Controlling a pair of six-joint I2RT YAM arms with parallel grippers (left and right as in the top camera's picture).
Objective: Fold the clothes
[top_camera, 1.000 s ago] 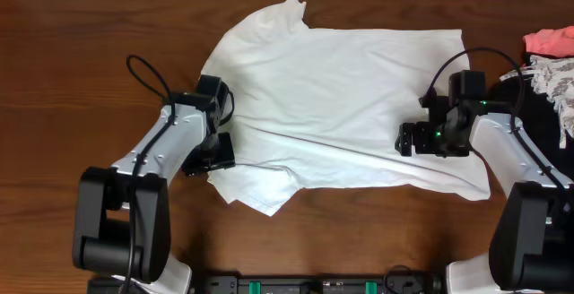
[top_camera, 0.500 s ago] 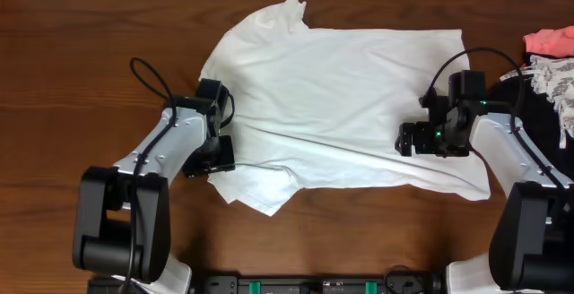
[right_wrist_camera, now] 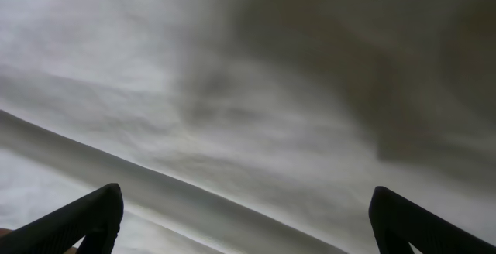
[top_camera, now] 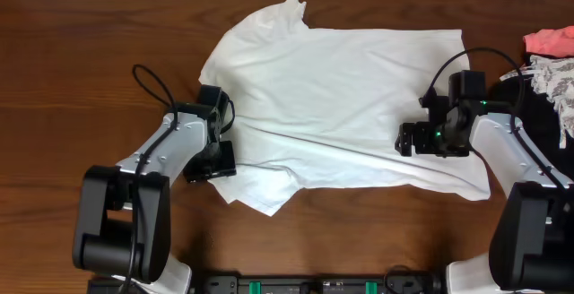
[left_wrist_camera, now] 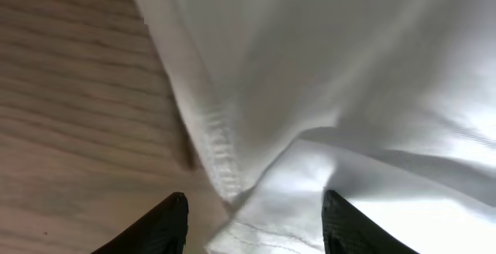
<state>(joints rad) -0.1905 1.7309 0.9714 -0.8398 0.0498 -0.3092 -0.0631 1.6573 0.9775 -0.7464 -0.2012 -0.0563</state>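
The clothes, a white T-shirt point(top_camera: 341, 97), lie spread across the brown table with a diagonal crease and a folded flap at the front left. My left gripper point(top_camera: 212, 161) sits at the shirt's left edge. In the left wrist view the left gripper point(left_wrist_camera: 256, 215) stands open, straddling the stitched hem point(left_wrist_camera: 221, 142) where cloth meets wood. My right gripper point(top_camera: 405, 139) hovers over the shirt's right part. The right wrist view shows the right gripper point(right_wrist_camera: 246, 207) wide open above a long crease in the shirt point(right_wrist_camera: 232, 114), with nothing held.
A pink cloth point(top_camera: 549, 40) and a white lacy cloth point(top_camera: 552, 79) lie on a dark patch at the far right edge. Bare wooden table point(top_camera: 72, 79) surrounds the shirt on the left and in front.
My left gripper has slid slightly toward the table's front edge along the shirt's left side. The right arm and the shirt look the same.
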